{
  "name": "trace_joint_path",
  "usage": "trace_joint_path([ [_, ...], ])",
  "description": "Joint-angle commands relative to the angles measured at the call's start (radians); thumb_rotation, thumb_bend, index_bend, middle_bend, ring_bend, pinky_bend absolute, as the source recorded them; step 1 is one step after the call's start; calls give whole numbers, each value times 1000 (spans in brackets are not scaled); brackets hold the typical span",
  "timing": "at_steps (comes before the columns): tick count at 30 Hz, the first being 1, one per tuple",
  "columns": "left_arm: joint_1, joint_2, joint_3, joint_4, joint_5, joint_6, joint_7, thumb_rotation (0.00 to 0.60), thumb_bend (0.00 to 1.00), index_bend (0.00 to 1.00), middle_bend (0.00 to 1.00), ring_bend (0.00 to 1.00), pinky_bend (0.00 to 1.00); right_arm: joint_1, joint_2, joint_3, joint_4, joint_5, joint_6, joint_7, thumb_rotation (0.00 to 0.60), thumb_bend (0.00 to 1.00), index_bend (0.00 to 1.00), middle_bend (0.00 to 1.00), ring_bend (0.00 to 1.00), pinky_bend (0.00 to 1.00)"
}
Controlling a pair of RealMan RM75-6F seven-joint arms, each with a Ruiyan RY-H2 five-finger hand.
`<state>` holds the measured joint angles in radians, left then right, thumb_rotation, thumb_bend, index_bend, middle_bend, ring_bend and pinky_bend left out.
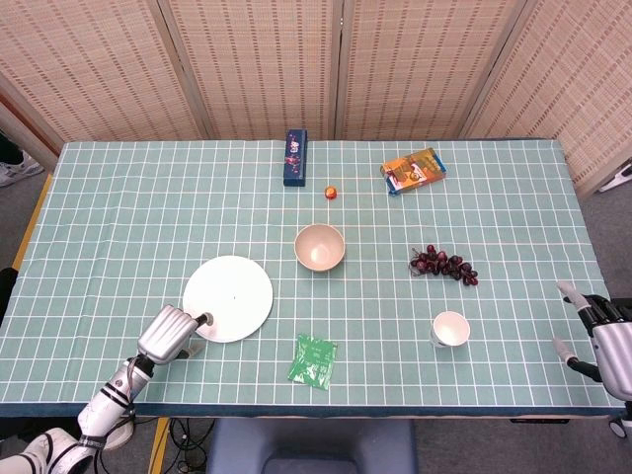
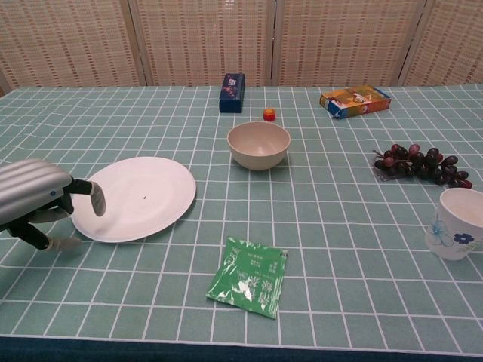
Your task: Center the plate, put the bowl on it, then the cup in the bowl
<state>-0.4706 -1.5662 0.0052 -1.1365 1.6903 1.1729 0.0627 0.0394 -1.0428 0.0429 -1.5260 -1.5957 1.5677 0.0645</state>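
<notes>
Green checked cloth covers the table (image 1: 128,197). From the head view, the white plate (image 1: 229,296) lies left of the middle, the left hand (image 1: 170,334) at its near-left rim, fingers apart, holding nothing. The bowl (image 1: 319,247) sits behind, the cup (image 1: 450,329) far right. The right hand (image 1: 602,331) waits at the edge, fingers spread.

From the chest view, a left fingertip (image 2: 96,202) hangs over the plate (image 2: 139,192) rim.

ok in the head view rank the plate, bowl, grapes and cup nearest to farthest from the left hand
From the left hand:
1. Plate, right at its fingertips.
2. Bowl, further back, near the table's middle.
3. Cup, on the right near the front edge.
4. Grapes, on the right, behind the cup.
</notes>
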Motion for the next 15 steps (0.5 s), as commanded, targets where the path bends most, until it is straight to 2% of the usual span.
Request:
trace_joint_path([
  [1, -8, -14, 2, 20, -13, -13, 1, 600, 232, 410, 975, 960, 1000, -1, 0, 0, 1, 0, 1, 0, 600, 259, 122, 305, 261, 364],
  [15, -33, -50, -5, 56, -62, -40, 6, 600, 232, 413, 975, 960, 1000, -6, 4, -2, 2, 6, 3, 2, 600, 259, 122, 305, 265, 364],
])
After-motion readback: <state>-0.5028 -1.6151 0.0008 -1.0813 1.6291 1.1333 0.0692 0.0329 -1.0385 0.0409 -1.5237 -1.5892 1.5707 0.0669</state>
